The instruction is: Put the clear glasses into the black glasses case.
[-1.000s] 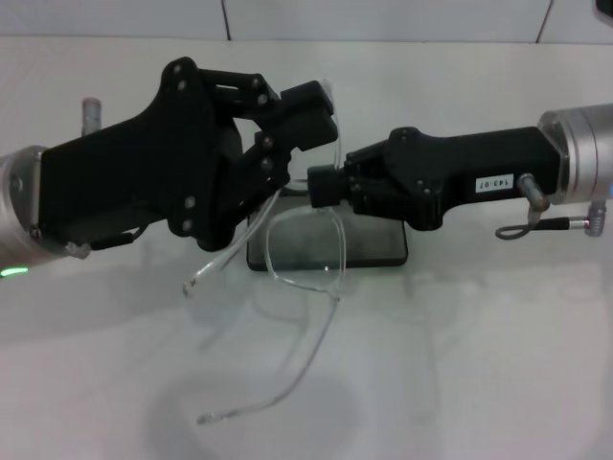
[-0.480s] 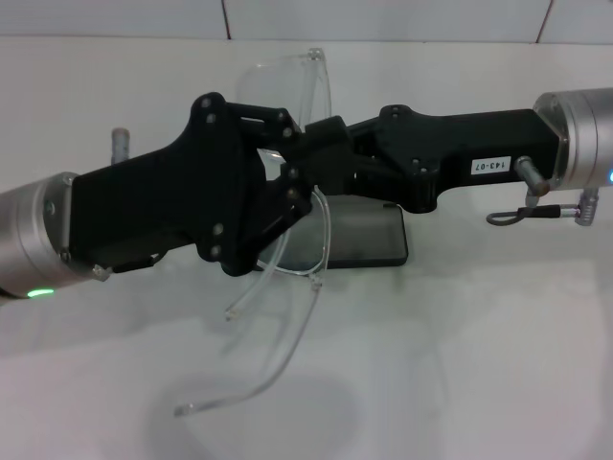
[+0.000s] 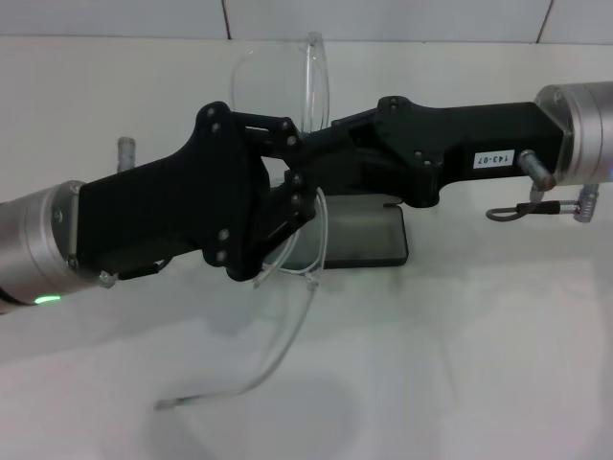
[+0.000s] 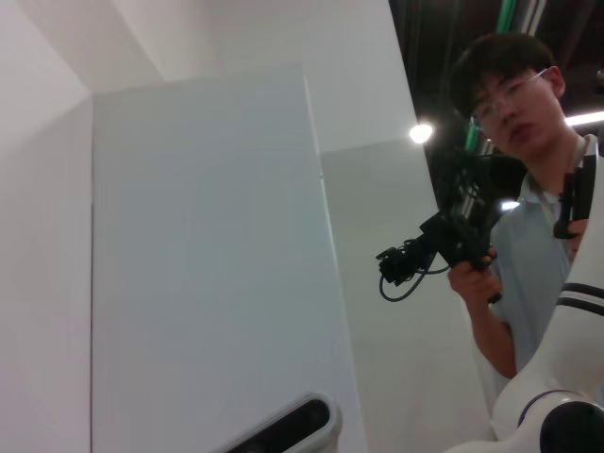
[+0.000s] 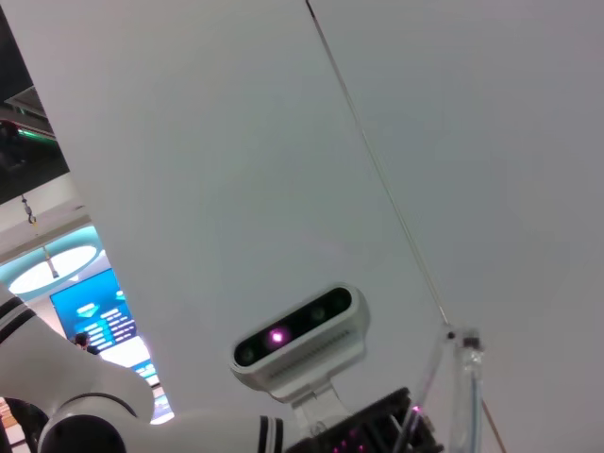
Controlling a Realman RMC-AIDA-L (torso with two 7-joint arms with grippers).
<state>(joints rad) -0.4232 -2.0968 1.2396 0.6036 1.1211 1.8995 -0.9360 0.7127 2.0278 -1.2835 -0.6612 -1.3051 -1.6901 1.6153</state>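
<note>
The clear glasses (image 3: 287, 72) hang in the air over the middle of the table. One lens stands up above the grippers, and a long temple arm (image 3: 287, 335) droops toward the table's near side. My left gripper (image 3: 292, 158) reaches in from the left and is shut on the glasses' frame. Coming from the right, my right gripper (image 3: 326, 144) meets it at the same spot, its tip hidden behind the left fingers. The black glasses case (image 3: 369, 235) lies open on the table just below them, grey lining up. A clear piece of the glasses (image 5: 464, 377) shows in the right wrist view.
A small grey post (image 3: 124, 149) sticks out from my left arm. A looped cable (image 3: 532, 206) hangs from my right wrist. The left wrist view shows a person (image 4: 528, 189) holding a black gripper-like device beside a white panel.
Both grippers have closed in on each other above the case. The glasses have turned, so one lens rose above the grippers and the long temple arm swung to the left.
</note>
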